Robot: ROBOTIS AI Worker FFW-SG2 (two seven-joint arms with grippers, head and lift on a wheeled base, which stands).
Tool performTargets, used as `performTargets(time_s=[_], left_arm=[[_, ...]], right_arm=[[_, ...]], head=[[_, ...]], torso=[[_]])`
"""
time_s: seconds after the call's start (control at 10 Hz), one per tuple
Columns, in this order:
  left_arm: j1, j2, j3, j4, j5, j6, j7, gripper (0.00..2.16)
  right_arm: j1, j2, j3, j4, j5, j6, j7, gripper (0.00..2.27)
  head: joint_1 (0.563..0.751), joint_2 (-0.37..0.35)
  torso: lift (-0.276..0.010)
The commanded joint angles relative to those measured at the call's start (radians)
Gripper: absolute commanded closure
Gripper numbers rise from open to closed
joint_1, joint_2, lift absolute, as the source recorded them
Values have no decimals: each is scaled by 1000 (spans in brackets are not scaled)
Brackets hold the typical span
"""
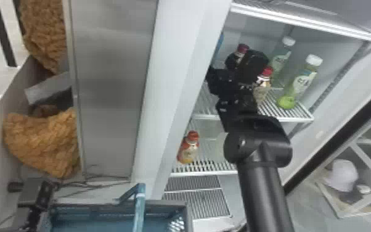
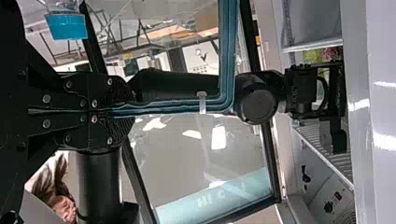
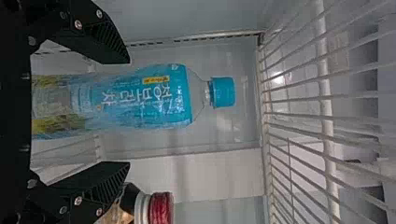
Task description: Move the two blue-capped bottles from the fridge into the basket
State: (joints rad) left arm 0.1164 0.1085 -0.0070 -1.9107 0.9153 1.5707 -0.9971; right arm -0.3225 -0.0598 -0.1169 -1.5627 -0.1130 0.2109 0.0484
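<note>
Inside the fridge, my right gripper (image 1: 219, 80) is partly behind the door frame, beside a blue-labelled bottle (image 1: 220, 43). In the right wrist view the blue-capped bottle (image 3: 159, 98) stands upright between the open fingers of my right gripper (image 3: 128, 112), with space on both sides. The blue basket (image 1: 95, 226) is at the bottom of the head view, its handle (image 1: 140, 209) raised. My left gripper (image 2: 122, 112) is shut at that handle (image 2: 168, 105) in the left wrist view. A blue piece (image 2: 66, 26) on clear plastic is near it; I cannot tell what it belongs to.
Red-capped bottles (image 1: 263, 83) and green bottles with white caps (image 1: 299, 83) share the upper shelf (image 1: 289, 115). Another red-capped bottle (image 1: 189, 148) is on the shelf below. The fridge's pale frame (image 1: 175, 77) edges the opening on the left. A wire rack (image 3: 329, 121) is above the blue-capped bottle.
</note>
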Motion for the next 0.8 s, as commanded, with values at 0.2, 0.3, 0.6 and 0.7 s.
performTargets(time_s=[0.2,0.3,0.6,0.7], left_arm=[[-1,0,-1,0,0,1,0,1142],[-1,2,-1,0,0,1,0,1142],[-4,4,-1,0,0,1,0,1142],[-4,4,-1,0,0,1,0,1142]], right_arm=[[-53,0,13,59,25,8,-7,245],[-63,0,15,72,33,15,-12,245],[-100,0,15,121,55,32,-16,249],[-112,0,15,136,59,35,-18,251]], head=[[656,-350],[655,-350],[652,-350],[651,-350]], torso=[[-76],[-76],[-76],[-76]])
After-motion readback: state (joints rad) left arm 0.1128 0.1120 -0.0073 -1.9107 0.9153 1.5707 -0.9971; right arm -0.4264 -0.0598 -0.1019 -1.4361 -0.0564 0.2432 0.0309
